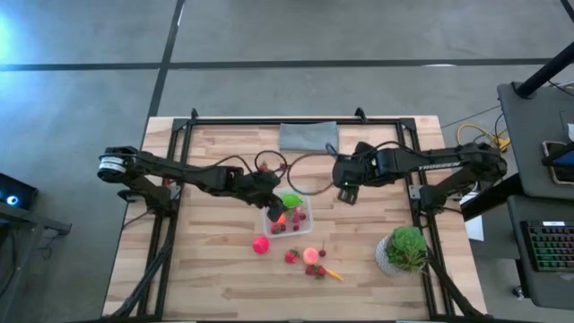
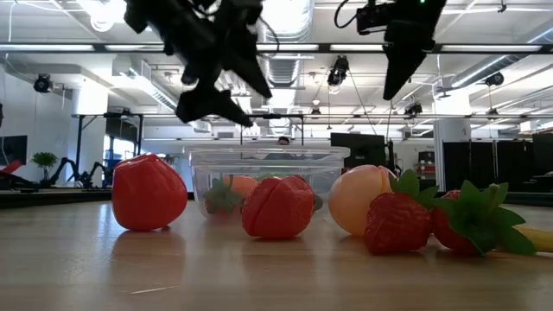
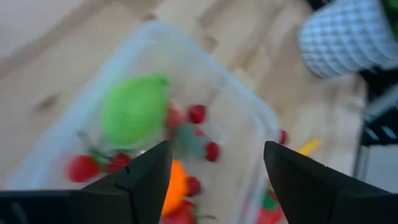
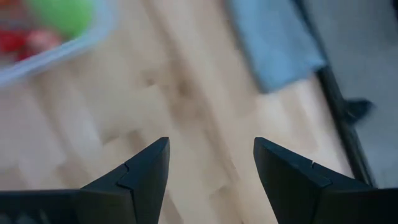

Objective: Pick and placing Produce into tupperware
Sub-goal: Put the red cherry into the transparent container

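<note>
The left gripper (image 1: 273, 208) hangs over the tupperware (image 1: 301, 222), its fingers parted with nothing between them; the wrist view looks down at a slant past them onto a green fruit (image 3: 135, 110), an orange piece (image 3: 174, 185) and several small red berries (image 3: 198, 114) lying inside the clear box. From this gripper the loose produce lies toward the table's near edge: a bright pink ball (image 1: 260, 243) just off the box's near-left corner, then a red strawberry (image 1: 291, 257), a peach ball (image 1: 310, 255) and more berries (image 1: 317, 269) a little further on. A thin orange piece (image 1: 334, 274) ends that row, its long axis running roughly left-to-right, though it is too small to be sure of this.

The right gripper (image 1: 343, 190) hovers beyond the box's far-right corner, near a grey cloth (image 1: 308, 135), fingers apart and empty over bare wood.

The pink ball is nearer the left gripper, so that arm seems better placed for it; the peach ball and berries sit roughly between both arms.
</note>
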